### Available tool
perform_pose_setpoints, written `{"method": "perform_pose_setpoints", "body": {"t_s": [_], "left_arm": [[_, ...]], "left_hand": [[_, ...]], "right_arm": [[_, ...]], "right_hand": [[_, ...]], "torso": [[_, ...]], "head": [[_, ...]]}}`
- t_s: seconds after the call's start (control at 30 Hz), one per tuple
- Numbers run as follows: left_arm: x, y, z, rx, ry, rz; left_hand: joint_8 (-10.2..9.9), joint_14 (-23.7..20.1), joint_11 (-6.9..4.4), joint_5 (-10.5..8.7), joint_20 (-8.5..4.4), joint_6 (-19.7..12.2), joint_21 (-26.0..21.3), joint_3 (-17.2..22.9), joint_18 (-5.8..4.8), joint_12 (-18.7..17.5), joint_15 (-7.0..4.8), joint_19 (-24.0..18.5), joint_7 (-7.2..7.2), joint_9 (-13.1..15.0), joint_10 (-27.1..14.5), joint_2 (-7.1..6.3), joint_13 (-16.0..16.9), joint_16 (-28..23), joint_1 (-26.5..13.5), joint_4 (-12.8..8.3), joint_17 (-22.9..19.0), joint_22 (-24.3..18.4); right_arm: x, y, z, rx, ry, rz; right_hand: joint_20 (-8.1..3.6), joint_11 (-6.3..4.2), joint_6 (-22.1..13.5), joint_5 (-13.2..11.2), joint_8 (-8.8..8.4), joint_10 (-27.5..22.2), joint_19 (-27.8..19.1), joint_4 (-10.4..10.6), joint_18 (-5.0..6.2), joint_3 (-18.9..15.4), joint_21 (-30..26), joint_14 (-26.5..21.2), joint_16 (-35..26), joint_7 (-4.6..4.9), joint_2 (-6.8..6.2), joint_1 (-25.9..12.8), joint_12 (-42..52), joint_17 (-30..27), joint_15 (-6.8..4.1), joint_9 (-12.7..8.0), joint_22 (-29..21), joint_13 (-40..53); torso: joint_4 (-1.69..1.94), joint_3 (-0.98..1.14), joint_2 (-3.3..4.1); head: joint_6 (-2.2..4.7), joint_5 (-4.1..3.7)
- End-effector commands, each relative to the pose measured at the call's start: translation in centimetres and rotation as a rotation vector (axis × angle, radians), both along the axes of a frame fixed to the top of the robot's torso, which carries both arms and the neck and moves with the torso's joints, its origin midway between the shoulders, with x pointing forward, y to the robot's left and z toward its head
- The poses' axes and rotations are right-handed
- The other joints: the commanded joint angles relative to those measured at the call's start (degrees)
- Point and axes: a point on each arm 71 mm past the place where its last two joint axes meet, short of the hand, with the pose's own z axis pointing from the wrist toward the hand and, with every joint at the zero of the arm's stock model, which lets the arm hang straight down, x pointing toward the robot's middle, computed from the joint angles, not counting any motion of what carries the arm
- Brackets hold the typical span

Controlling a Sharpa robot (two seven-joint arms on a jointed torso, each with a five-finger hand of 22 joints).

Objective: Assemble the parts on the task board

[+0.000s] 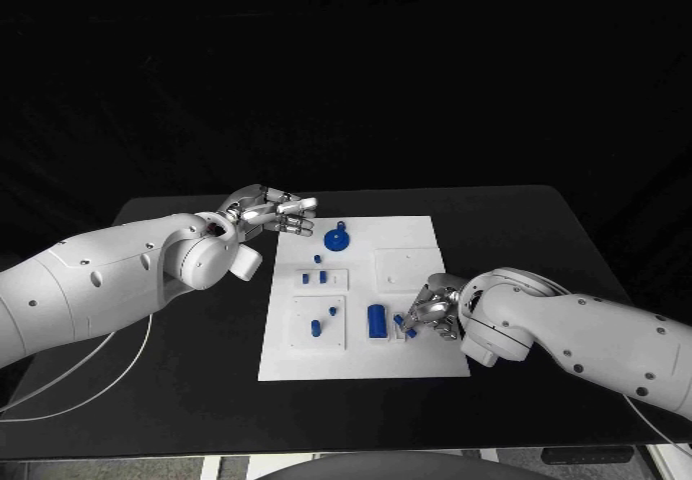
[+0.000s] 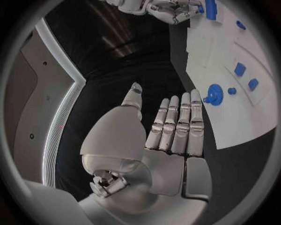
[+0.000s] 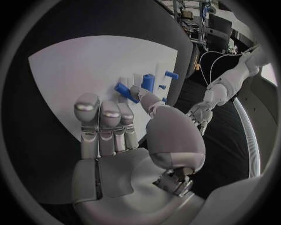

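Observation:
The white task board [image 1: 411, 352] lies in the middle of the black table. On it are a round blue part [image 1: 336, 238], a blue block [image 1: 378, 320] and several small blue pieces. My left hand [image 1: 271, 213] hovers at the board's far left corner, just left of the round part [image 2: 214, 94]. Its fingers [image 2: 175, 124] are straight, side by side, and hold nothing. My right hand [image 1: 433, 308] is low over the board's near right part, beside the block. Its fingers [image 3: 105, 126] are curled in. Its thumb and fingers pinch a small blue piece [image 3: 124, 91], and nothing sits in the palm.
White cables [image 1: 101, 370] trail over the table's left near side. The black table [image 1: 519, 230] has bare room right of the board. Raised white squares [image 1: 320, 322] on the board carry the small pieces. The right hand [image 2: 170, 9] also appears in the left wrist view.

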Motion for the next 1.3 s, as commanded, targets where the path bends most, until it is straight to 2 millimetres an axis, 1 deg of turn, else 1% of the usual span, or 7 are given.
{"method": "perform_pose_setpoints", "body": {"t_s": [0.03, 0.13, 0.33, 0.63, 0.83, 1.0, 1.3], "left_arm": [[-0.1, -0.32, 0.04, -0.003, 0.003, -0.025], [-0.12, -0.39, 0.01, -0.001, 0.007, -0.031], [-0.15, -0.45, -0.04, 0.004, 0.013, -0.038], [-0.19, -0.46, -0.1, 0.011, 0.018, -0.045], [-0.2, -0.39, -0.11, 0.014, 0.019, -0.045], [-0.21, -0.44, -0.12, 0.016, 0.02, -0.047], [-0.21, -0.37, -0.14, 0.019, 0.021, -0.047]], "left_hand": [[0.31, -0.38, 0.0, 0.04, 0.45, -0.51, 0.29, -0.01, 0.37, 0.14, 0.2, 0.01, -0.02, 0.07, -0.37, -0.54, 0.04, 0.01, -0.01, 0.23, 0.03, -0.09], [0.31, -0.38, 0.0, 0.04, 0.45, -0.51, 0.29, -0.01, 0.37, 0.14, 0.2, 0.01, -0.02, 0.07, -0.37, -0.54, 0.04, 0.01, -0.01, 0.23, 0.03, -0.09], [0.3, -0.52, 0.02, 0.05, 0.49, -0.57, 0.23, 0.04, 0.36, 0.13, 0.24, -0.08, 0.01, 0.08, -0.54, -0.57, 0.03, -0.01, 0.01, 0.28, 0.02, -0.11], [0.3, -0.61, 0.05, 0.05, 0.5, -0.6, 0.2, 0.07, 0.36, 0.12, 0.27, -0.12, 0.01, 0.07, -0.62, -0.55, 0.03, -0.01, 0.01, 0.32, 0.02, -0.12], [0.32, -0.65, 0.09, 0.06, 0.53, -0.6, 0.18, 0.12, 0.37, 0.12, 0.28, -0.15, 0.02, 0.08, -0.71, -0.55, 0.03, 0.01, 0.02, 0.4, 0.03, -0.12], [0.31, -0.7, 0.09, 0.02, 0.54, -0.6, 0.17, 0.09, 0.39, 0.14, 0.29, -0.16, 0.03, 0.07, -0.7, -0.52, 0.04, 0.0, -0.01, 0.44, 0.03, -0.12], [0.32, -0.71, 0.09, 0.02, 0.55, -0.6, 0.15, 0.06, 0.39, 0.13, 0.3, -0.17, 0.03, 0.07, -0.74, -0.51, 0.03, 0.01, -0.06, 0.5, 0.03, -0.12]], "right_arm": [[-0.38, 0.21, -0.39, -0.036, 0.065, 0.051], [-0.37, 0.37, -0.4, -0.039, 0.064, 0.054], [-0.28, 0.6, -0.42, -0.039, 0.061, 0.055], [-0.07, 0.48, -0.43, -0.053, 0.054, 0.057], [0.03, 0.44, -0.41, -0.059, 0.047, 0.056], [0.01, 0.75, -0.36, -0.056, 0.048, 0.07], [-0.17, 0.87, -0.34, -0.061, 0.064, 0.095]], "right_hand": [[-0.25, -0.18, 0.43, -0.17, 0.11, -0.2, 2.86, 0.14, 0.35, -0.44, -0.29, 0.22, -0.37, -0.1, 0.26, -0.29, -0.36, 0.06, -0.21, -0.06, 5.38, -0.09], [-0.26, -0.25, 0.66, -0.81, 0.11, -0.1, 2.93, 0.7, 0.3, -1.46, -0.3, 0.26, -0.37, -0.3, 0.27, -0.74, -0.32, 0.13, -0.23, -0.03, 5.4, -0.14], [-0.21, -0.34, 1.02, -7.91, 0.09, 0.37, 3.1, 4.39, 0.12, -4.24, -0.04, 0.4, -0.17, -0.84, 0.78, -2.52, -0.11, 0.33, -0.17, -0.04, 5.46, -0.23], [-0.25, -0.47, 1.52, -10.54, 0.09, 0.69, 3.15, 7.53, -0.02, -4.06, 0.15, 0.45, 0.01, -1.1, 0.62, -4.08, -0.35, 0.51, -0.2, -0.01, 5.52, -0.66], [-0.28, -0.53, 1.93, -11.73, 0.11, 0.84, 3.13, 8.13, -0.08, -4.01, 0.16, 0.45, 0.0, -1.24, 0.7, -4.52, -0.32, 0.5, -0.23, 0.01, 5.51, -0.75], [-0.26, -0.49, 2.14, -14.48, 0.11, 0.9, 3.12, 9.88, -0.12, -4.23, 0.25, 0.47, 0.02, -1.25, -0.26, -4.88, -0.31, 0.51, -0.18, -0.01, 5.53, -0.87], [-0.22, -0.49, 2.31, -14.34, 0.13, 0.9, 3.08, 11.42, -0.16, -4.15, 0.35, 0.48, 0.01, -1.27, -0.65, -4.2, -0.28, 0.49, -0.15, 0.0, 5.55, -0.95]], "torso": [[-0.06, 0.0, 0.02], [-0.05, 0.03, -0.03], [0.01, 0.03, -0.02], [-0.03, 0.04, 0.0], [-0.06, 0.07, -0.01], [-0.02, 0.07, 0.01], [-0.07, 0.04, 0.0]], "head": [[-0.04, 0.05], [-0.04, 0.15], [0.09, 0.29], [0.14, 0.25], [0.14, 0.24], [0.14, 0.29], [0.05, 0.27]]}}
